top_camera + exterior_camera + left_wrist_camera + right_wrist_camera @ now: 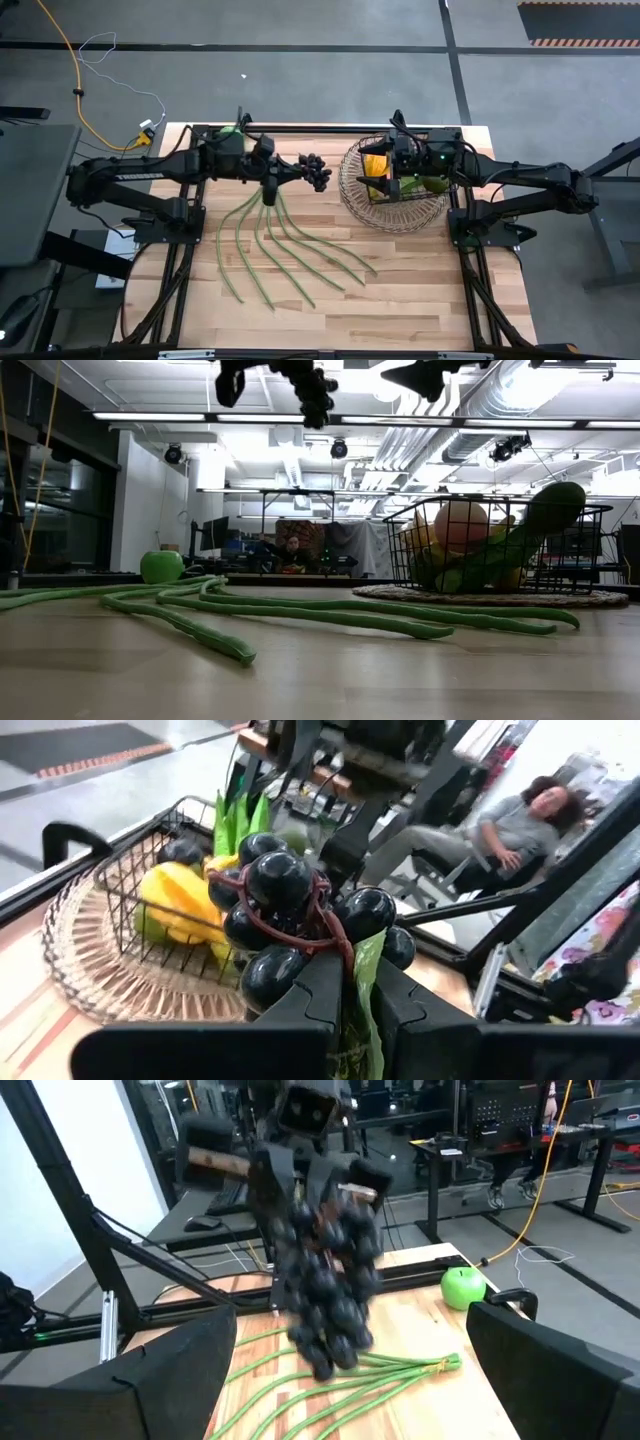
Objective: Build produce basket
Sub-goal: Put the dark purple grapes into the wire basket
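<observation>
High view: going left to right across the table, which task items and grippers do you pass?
green apple → long green beans → left gripper → dark grapes → basket → right gripper

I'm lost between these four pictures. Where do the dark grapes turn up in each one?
High view: dark grapes in the left gripper, between the arms, short of the basket.
Low view: grapes hang at the top, above the long green beans.
Left wrist view: grapes fill the centre, pinched between the fingers.
Right wrist view: a blurred cluster at centre.
Shared landmark in all but the left wrist view: the beans.
</observation>
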`<state>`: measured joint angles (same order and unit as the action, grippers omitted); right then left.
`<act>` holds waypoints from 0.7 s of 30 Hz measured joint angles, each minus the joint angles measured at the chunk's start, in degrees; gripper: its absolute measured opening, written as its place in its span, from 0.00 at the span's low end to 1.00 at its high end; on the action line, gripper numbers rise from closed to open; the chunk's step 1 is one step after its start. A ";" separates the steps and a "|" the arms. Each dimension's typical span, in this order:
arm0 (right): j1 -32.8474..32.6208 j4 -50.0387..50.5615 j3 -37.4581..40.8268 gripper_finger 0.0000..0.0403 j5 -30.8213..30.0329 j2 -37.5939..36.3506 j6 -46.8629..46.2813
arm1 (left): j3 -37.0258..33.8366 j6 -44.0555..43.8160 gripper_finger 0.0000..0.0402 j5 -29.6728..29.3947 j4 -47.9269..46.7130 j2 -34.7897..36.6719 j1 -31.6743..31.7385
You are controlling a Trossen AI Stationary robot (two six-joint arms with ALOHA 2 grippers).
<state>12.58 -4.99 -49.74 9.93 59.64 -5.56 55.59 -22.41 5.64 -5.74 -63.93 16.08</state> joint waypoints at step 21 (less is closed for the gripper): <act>0.15 -11.45 -0.02 0.96 -2.44 -2.19 -3.57 | 14.11 0.00 0.01 0.05 24.85 -34.84 -1.03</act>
<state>12.73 -16.44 -49.76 7.50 57.45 -9.13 69.70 -22.41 5.69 19.11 -98.77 15.05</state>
